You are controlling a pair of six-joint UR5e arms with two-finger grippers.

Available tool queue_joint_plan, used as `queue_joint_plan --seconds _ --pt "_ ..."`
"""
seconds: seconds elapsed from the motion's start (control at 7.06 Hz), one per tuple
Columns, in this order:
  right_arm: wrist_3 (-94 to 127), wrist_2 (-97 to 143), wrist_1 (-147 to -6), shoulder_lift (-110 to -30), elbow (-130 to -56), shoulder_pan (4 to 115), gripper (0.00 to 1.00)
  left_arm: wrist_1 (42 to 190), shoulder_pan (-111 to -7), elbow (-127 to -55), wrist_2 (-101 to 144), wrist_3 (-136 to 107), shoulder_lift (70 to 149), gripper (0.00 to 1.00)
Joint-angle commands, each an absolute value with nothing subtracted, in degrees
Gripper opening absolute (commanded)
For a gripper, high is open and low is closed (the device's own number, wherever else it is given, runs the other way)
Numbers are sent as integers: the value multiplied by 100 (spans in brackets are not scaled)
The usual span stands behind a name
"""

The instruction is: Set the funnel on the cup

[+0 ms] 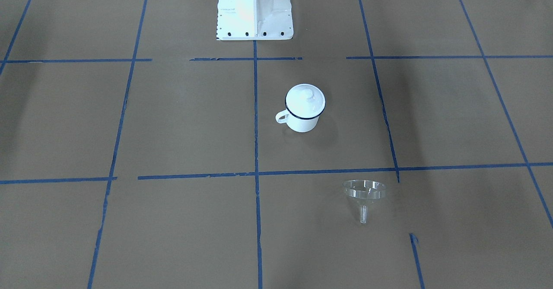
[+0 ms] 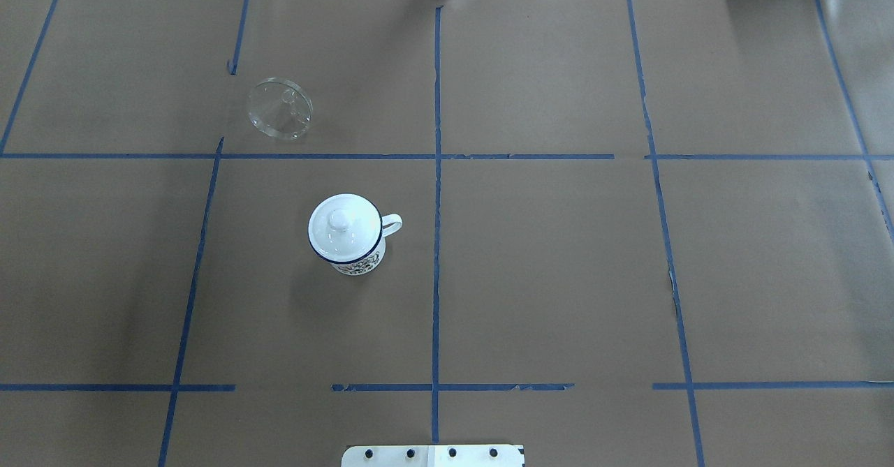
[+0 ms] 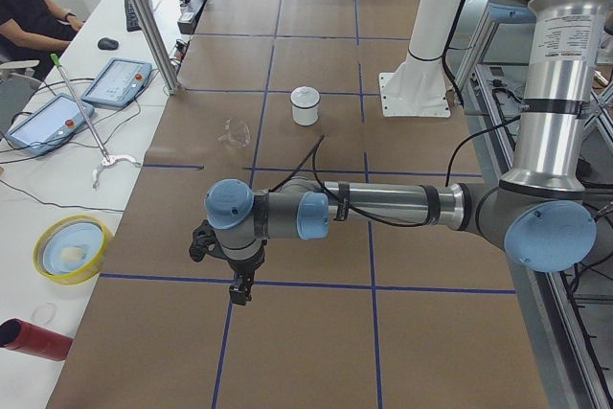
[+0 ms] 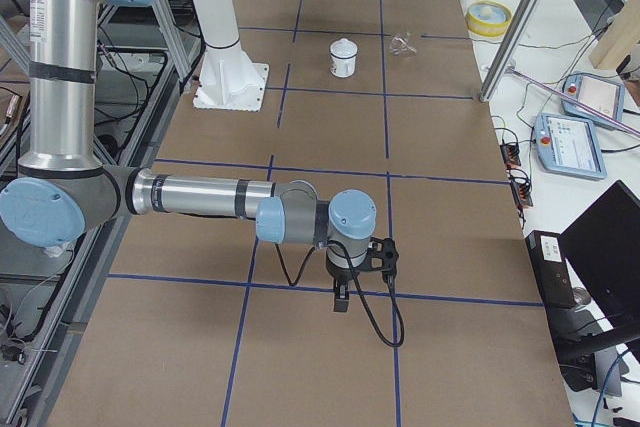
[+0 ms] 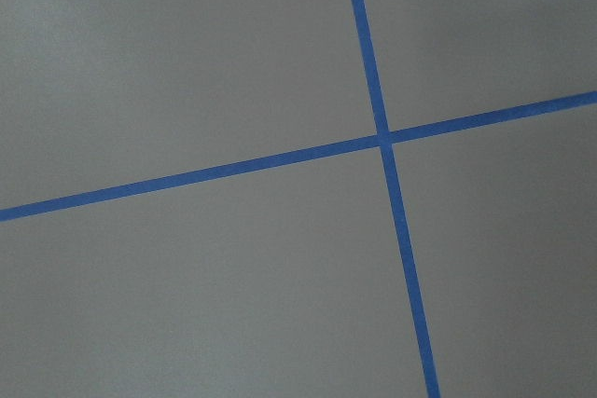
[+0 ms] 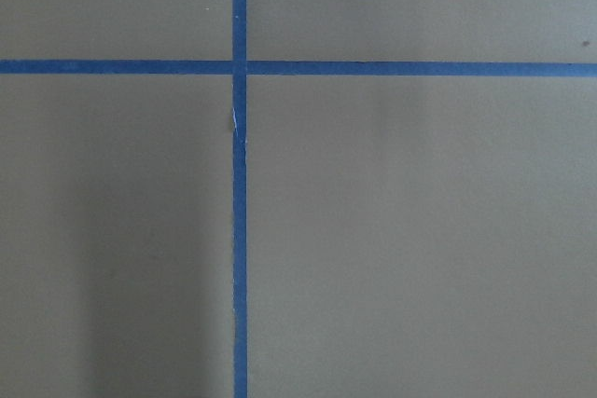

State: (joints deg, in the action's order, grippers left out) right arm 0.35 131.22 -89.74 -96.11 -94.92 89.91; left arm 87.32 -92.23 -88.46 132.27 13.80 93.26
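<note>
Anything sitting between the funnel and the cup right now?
No object. In the overhead view, only brown paper and one blue tape line lie between the funnel and the cup; the front-facing view agrees.

Clear funnel (image 1: 364, 192) lies sideways, well apart from the upright, lidded cup (image 1: 303, 112).
</note>
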Motion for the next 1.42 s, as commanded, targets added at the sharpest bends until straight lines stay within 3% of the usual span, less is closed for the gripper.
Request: queue_joint_plan --seconds 0.0,0.28,0.57,1.13,1.28 --pt "35 13122 -8974 -9615 -9492 8991 100 8719 -9272 -8903 13210 1397 9334 100" --pt "35 13122 -8974 -9607 -9492 8991 100 8710 -9264 -8990 13219 1354 9447 100" --pt "35 13122 -8974 -9615 -9492 8991 100 8588 -9063 -9830 13201 351 9719 100" --pt "35 13122 -8974 -9615 -9492 8991 100 7524 -7354 -11273 13157 -1856 10966 100" --pt "35 13122 -8974 -9615 -9492 8991 100 7541 -6756 -11302 13149 -2524 11291 100"
